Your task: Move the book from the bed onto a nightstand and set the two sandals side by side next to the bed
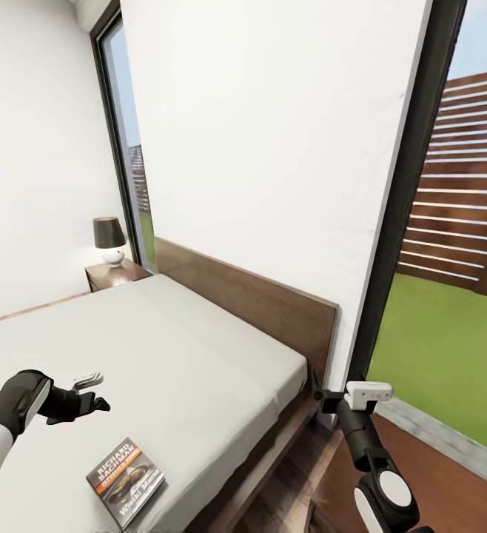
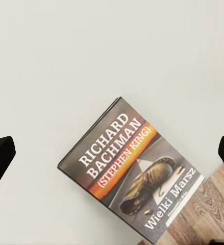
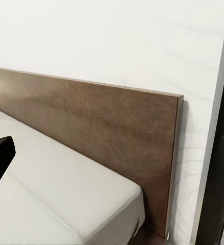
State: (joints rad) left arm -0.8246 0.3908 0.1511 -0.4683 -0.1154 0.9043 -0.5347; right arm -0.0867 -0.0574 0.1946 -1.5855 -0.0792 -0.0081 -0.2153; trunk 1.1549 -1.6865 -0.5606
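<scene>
Book lies near and right of the left claw, at the bed's near edge.
The left claw (image 1: 88, 392), spread and empty, hovers over the bed (image 1: 199, 348); the book (image 1: 126, 481), its long axis diagonal, suits it better than the right claw (image 1: 325, 396), whose state cannot be told.

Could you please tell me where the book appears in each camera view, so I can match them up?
Head view: book at lower left, on the mattress near the bed's edge, below the left pincer.
Left wrist view: book lower centre.
Right wrist view: not in it.
Shared landmark: the grey mattress.
</scene>
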